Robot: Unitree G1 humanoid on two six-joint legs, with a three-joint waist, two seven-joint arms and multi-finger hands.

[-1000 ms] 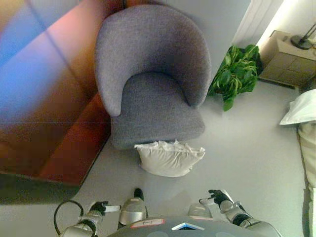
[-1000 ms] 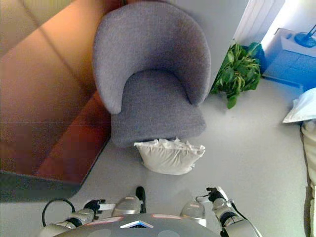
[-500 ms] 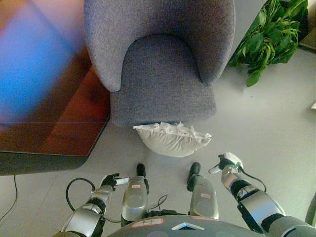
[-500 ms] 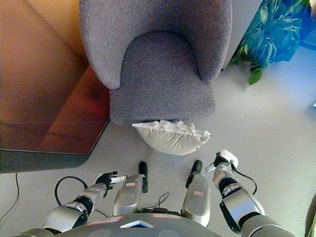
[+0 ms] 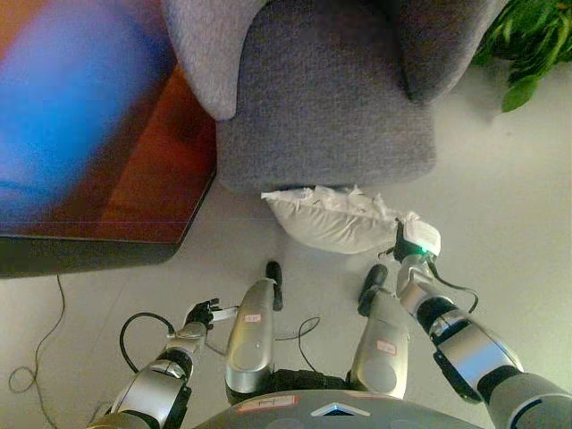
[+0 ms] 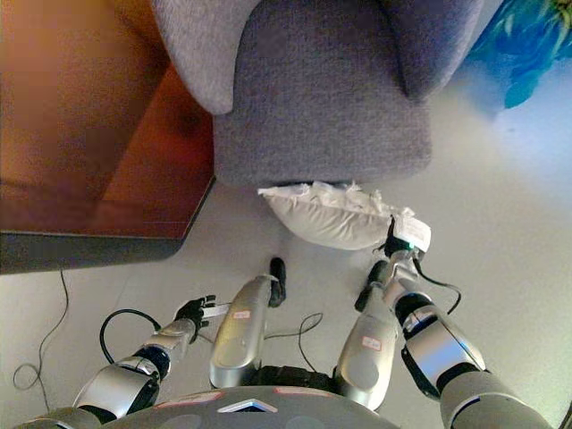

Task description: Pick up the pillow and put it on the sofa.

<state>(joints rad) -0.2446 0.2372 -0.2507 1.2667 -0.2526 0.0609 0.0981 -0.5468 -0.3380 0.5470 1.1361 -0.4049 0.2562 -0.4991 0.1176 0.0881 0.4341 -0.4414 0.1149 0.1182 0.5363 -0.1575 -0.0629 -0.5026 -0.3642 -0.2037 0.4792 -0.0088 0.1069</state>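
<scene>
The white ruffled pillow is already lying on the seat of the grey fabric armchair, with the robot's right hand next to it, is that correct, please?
Not quite: the white ruffled pillow lies on the floor against the front of the grey fabric armchair, not on its seat, which is bare in the left eye view. The right hand is indeed at the pillow's right end.

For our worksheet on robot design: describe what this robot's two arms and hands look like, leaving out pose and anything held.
Both arms are silver-grey, rounded metal segments joined by dark bands. The left hand is dark with a white fingertip cover. The right hand is dark, largely under a white cover.
</scene>
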